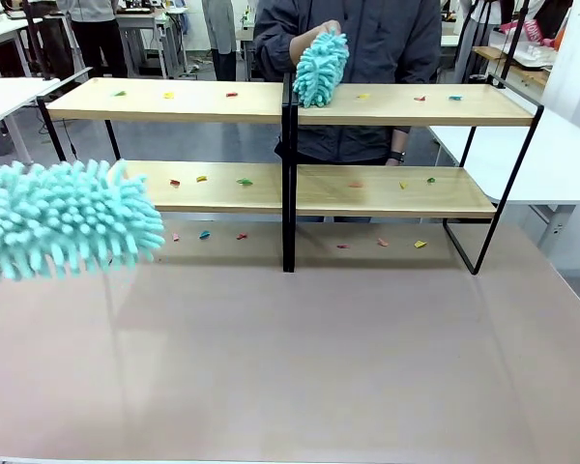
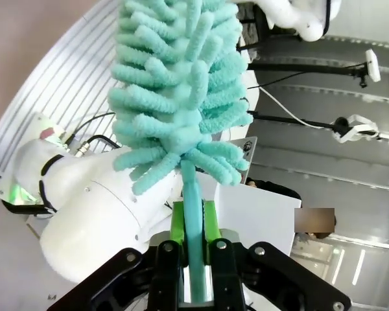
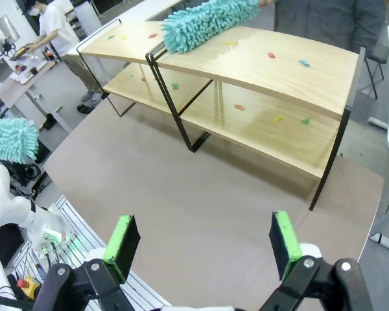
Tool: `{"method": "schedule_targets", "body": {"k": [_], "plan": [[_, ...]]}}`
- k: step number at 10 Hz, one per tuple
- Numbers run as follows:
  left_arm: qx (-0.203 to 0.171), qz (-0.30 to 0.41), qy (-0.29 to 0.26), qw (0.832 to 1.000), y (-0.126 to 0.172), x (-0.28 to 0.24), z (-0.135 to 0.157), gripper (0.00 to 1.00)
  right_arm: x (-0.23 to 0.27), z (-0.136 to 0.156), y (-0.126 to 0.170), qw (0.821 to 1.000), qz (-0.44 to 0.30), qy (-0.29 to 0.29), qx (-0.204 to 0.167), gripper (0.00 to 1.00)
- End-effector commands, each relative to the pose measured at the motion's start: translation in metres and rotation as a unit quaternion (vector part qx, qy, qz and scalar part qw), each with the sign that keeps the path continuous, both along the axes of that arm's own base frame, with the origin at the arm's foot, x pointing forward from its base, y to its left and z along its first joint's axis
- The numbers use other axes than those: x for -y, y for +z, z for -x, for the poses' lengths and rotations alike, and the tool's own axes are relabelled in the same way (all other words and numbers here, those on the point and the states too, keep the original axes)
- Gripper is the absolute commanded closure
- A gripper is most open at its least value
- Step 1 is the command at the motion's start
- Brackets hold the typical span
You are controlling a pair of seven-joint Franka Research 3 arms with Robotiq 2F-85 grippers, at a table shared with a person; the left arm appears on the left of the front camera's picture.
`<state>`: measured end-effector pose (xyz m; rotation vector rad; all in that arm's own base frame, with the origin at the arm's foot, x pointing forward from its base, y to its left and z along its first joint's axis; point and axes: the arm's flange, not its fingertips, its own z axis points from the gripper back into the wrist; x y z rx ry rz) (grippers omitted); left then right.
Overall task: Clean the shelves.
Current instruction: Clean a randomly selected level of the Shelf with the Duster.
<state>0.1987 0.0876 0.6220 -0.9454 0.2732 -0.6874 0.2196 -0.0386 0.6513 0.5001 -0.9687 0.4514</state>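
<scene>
Between the green pads of the left gripper (image 2: 193, 215), clamped tight, stood the thin handle of a fluffy teal duster (image 2: 181, 97). Its head hung off the left end of the shelves (image 1: 387, 104), about level with the lower board and apart from it. The shelves lay ahead and to the duster's right on the table (image 1: 290, 367), long axis side to side; the left arm looked nearer. The right gripper (image 3: 204, 240) gaped empty, well short of the shelves. Two pale wooden boards on a black frame carried small coloured scraps (image 1: 245, 181). Over the upper board, a person's hand (image 1: 331, 29) held a second duster (image 1: 321, 70).
</scene>
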Motion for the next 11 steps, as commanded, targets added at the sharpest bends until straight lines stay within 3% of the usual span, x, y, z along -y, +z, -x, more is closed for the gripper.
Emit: {"method": "schedule_targets", "body": {"k": [1, 2, 4, 6, 8, 9, 11], "plan": [[0.007, -0.018, -0.01, 1.0, -0.02, 0.042, -0.015, 0.87, 0.0, 0.0, 0.0, 1.0, -0.004, 0.005, 0.002, 0.0], [0.008, -0.009, 0.004, 1.0, -0.031, 0.059, -0.022, 0.87, 0.0, 0.0, 0.0, 1.0, -0.004, 0.005, 0.002, 0.0], [0.053, -0.038, 0.108, 0.992, -0.062, 0.113, -0.041, 0.87, 0.0, 0.0, 0.0, 1.0, -0.004, 0.005, 0.002, 0.0], [0.1, -0.057, 0.215, 0.97, -0.086, 0.156, -0.071, 0.87, 0.0, 0.0, 0.0, 1.0, -0.004, 0.005, 0.002, 0.0], [0.052, -0.022, 0.243, 0.968, -0.081, 0.152, -0.088, 0.87, 0.0, 0.0, 0.0, 1.0, -0.004, 0.005, 0.002, 0.0], [0.078, -0.048, 0.204, 0.975, -0.089, 0.147, -0.083, 0.87, 0.0, 0.0, 0.0, 1.0, -0.004, 0.005, 0.002, 0.0], [0.078, -0.048, 0.204, 0.975, -0.089, 0.147, -0.083, 0.87, 0.0, 0.0, 0.0, 1.0, -0.004, 0.005, 0.002, 0.0]]}}
